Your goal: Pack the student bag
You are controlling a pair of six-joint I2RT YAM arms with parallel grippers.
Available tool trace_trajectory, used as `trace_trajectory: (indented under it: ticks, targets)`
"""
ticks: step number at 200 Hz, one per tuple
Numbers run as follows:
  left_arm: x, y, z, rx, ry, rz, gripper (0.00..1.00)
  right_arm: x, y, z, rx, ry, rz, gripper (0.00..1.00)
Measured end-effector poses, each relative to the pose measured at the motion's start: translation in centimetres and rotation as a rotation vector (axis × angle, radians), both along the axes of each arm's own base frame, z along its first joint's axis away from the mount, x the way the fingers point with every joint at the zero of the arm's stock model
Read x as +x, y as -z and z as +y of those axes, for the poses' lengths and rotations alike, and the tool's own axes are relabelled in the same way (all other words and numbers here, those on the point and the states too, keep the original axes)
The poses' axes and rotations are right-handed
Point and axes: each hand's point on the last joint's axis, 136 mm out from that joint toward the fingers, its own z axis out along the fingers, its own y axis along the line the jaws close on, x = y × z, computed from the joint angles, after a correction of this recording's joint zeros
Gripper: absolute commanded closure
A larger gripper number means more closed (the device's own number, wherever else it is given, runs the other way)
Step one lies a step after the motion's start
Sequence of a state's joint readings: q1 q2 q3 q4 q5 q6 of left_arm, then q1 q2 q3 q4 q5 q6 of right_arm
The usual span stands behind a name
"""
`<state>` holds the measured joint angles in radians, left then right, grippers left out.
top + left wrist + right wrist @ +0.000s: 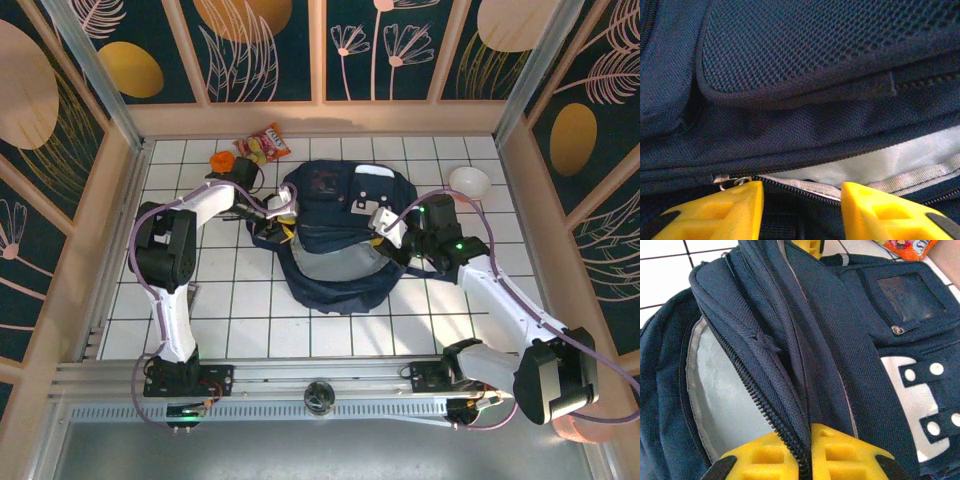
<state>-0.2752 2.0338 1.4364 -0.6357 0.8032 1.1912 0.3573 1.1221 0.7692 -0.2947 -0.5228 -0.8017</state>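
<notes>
Two grippers meet at the large dark navy fabric backpack (335, 250), which lies mid-table on the white tiled tabletop (250, 320). The right gripper (807, 440) is pinched tight on the bag's zipper edge, at its right side. The left gripper (800, 195) has its yellow fingers apart, astride the open zip at the left side, possibly touching the fabric. A white round bowl (469, 181) sits far right.
</notes>
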Motion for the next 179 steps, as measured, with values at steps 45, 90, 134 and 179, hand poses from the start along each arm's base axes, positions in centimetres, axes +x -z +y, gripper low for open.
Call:
trace_trajectory:
  ticks: [45,90,134,179]
  targets:
    - [0.7,-0.2,0.1,0.013,-0.046,0.004,0.36,0.4,-0.4,-0.2,-0.001,0.010,-0.025,0.76]
    - [1.1,-3.9,0.5,-0.040,-0.139,-0.171,0.20,-1.0,-1.0,0.1,0.064,0.047,0.099,0.47]
    - [4.0,-7.4,1.2,-0.073,-0.289,-0.361,0.23,-1.4,-4.7,-0.1,0.310,0.288,0.312,0.45]
    - [7.4,-7.0,1.1,-0.016,-0.394,-0.442,0.23,-0.9,-2.6,-1.7,0.484,0.653,0.618,0.48]
